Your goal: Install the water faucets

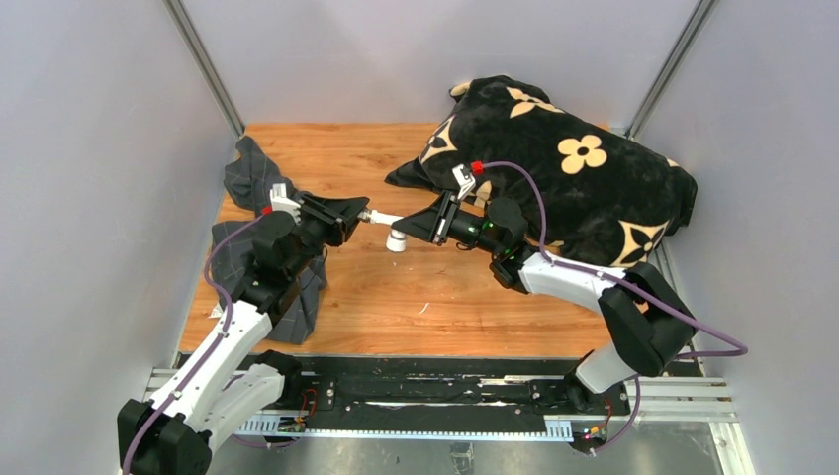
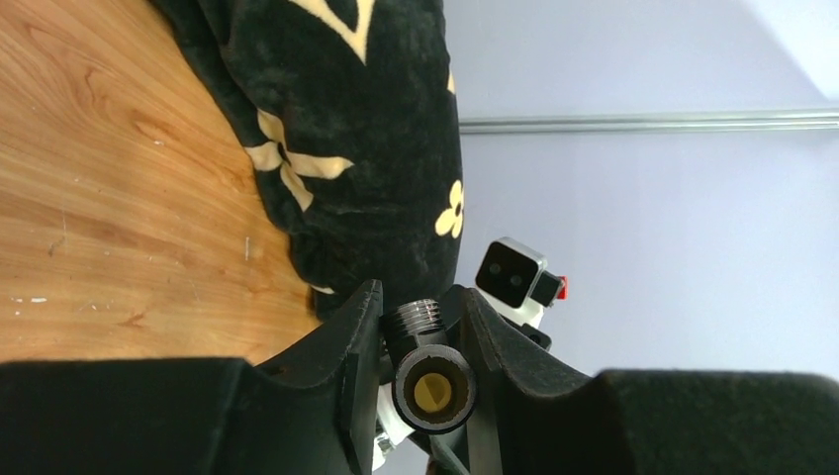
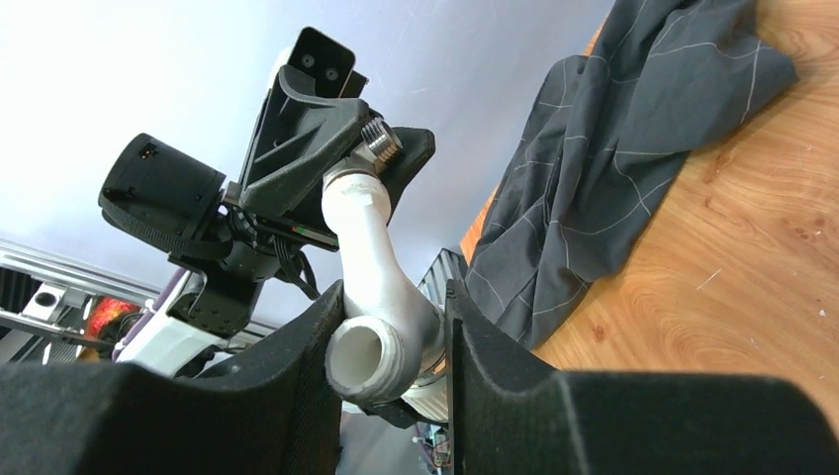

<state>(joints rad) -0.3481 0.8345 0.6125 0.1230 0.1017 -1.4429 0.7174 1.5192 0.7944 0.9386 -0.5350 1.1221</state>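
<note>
Now, left tool (image 2: 416, 302): closed around the grey T-piece (image 2: 433, 388), between the two arms.
Right tool (image 3: 396, 297): clamped on the white tap body (image 3: 368, 237), held above the worktop (image 1: 445, 287).
Joint: the tap's far end meets the T-piece inside the left tool; how deeply it is seated, cannot tell.
Axis: the tap's long line runs from tool to tool, so mating probably needs a push or turn along it.
</note>
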